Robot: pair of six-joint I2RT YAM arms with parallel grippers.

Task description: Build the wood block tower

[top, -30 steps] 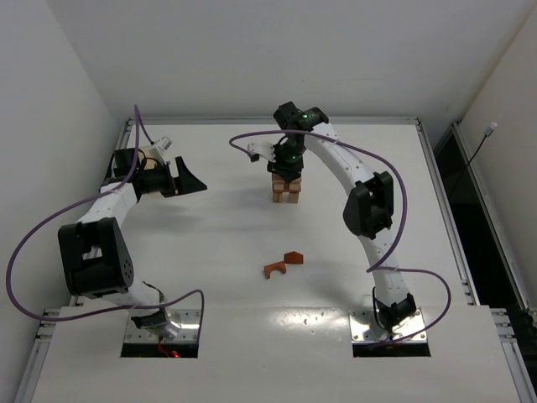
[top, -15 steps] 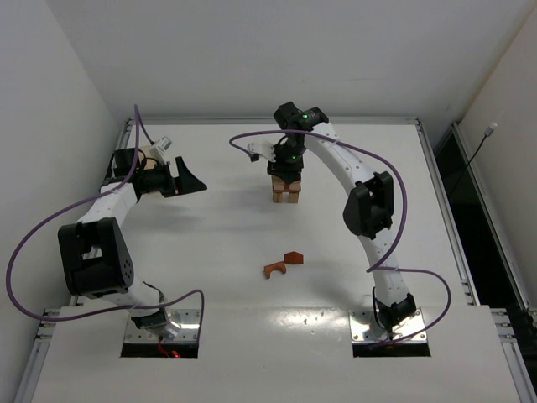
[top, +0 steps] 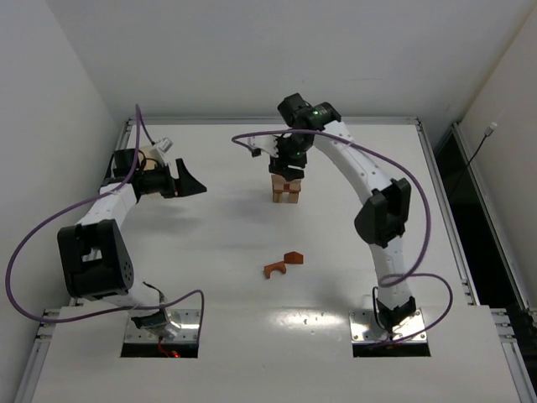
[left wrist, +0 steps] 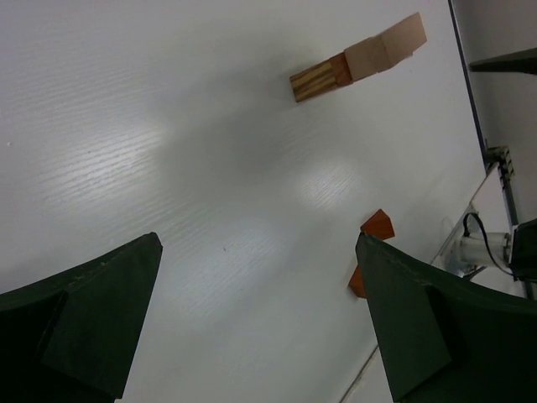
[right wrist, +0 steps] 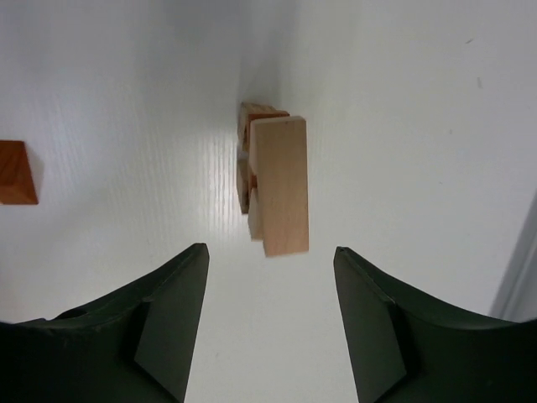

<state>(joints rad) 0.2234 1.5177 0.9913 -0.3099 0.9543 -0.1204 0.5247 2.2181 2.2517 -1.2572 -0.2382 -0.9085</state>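
Top external view: the white table (top: 210, 277) carries both arms. The right arm (top: 369, 180) reaches to the far centre. The left arm (top: 96, 243) bends toward the far-left edge.

The wood block tower (top: 285, 191) stands at the far centre of the table, directly below the right gripper (top: 289, 165). In the right wrist view, the top block (right wrist: 279, 185), a pale bar, lies across the darker blocks beneath.

Right gripper (right wrist: 268, 259): jaws spread, one finger on each side of the top block's line, touching nothing.

Left gripper (left wrist: 258, 243): jaws fully spread, nothing between them, well apart from the tower.

A reddish-brown arch (top: 274, 269) and wedge (top: 293, 257) lie just beside each other at mid-table.
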